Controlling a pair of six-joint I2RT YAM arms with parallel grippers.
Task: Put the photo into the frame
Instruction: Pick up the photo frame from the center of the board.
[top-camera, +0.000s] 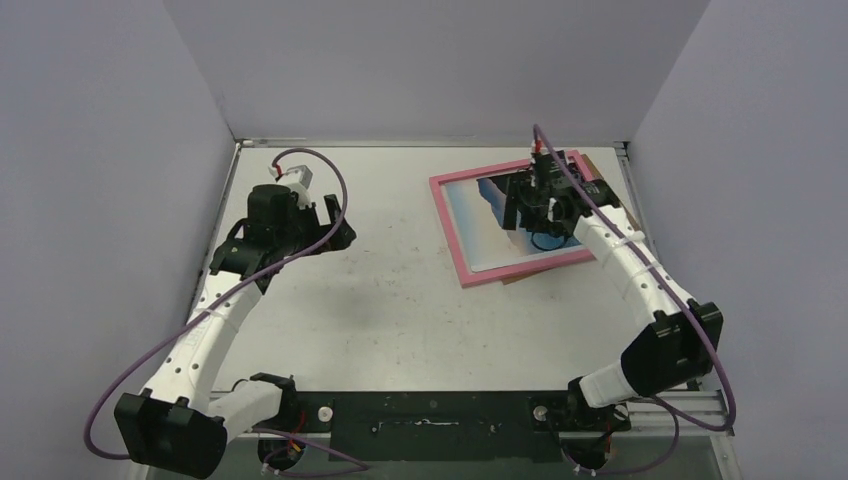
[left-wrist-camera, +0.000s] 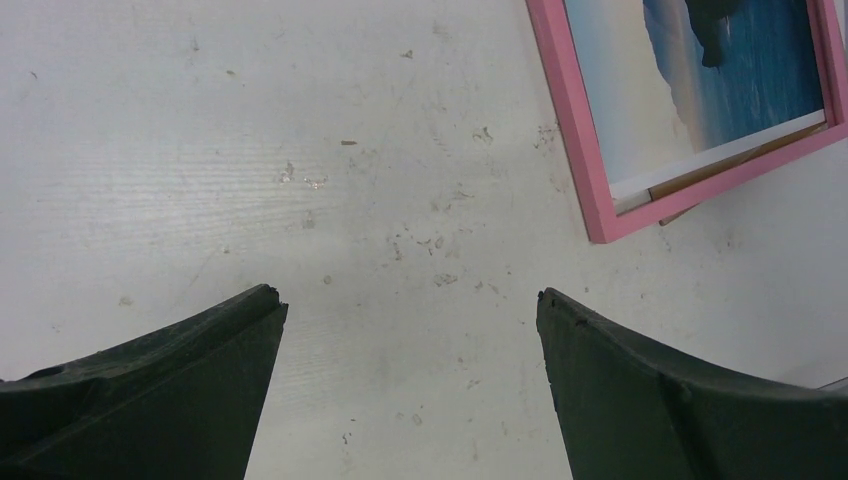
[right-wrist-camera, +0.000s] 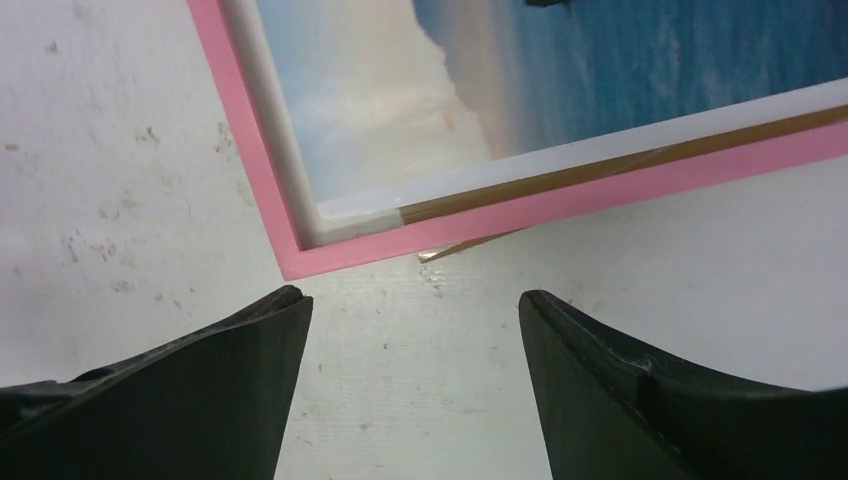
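Observation:
The pink frame (top-camera: 452, 235) lies flat at the back right of the table, pink side up. The photo (top-camera: 495, 235) of pale sky and blue sea shows face up inside its opening. Along the near edge a white strip and a brown strip of backing board (right-wrist-camera: 620, 165) show between photo and frame. My right gripper (top-camera: 525, 205) hangs open and empty above the frame; in its wrist view the frame (right-wrist-camera: 245, 150) corner and the photo (right-wrist-camera: 400, 90) lie beyond the gripper (right-wrist-camera: 410, 295). My left gripper (top-camera: 340, 235) is open and empty over bare table, left of the frame (left-wrist-camera: 570, 110).
A corner of brown board (right-wrist-camera: 460, 250) pokes out under the frame's near edge. Grey walls close in the table (top-camera: 380, 300) at the back and both sides. A black rail (top-camera: 430, 410) with the arm bases runs along the near edge.

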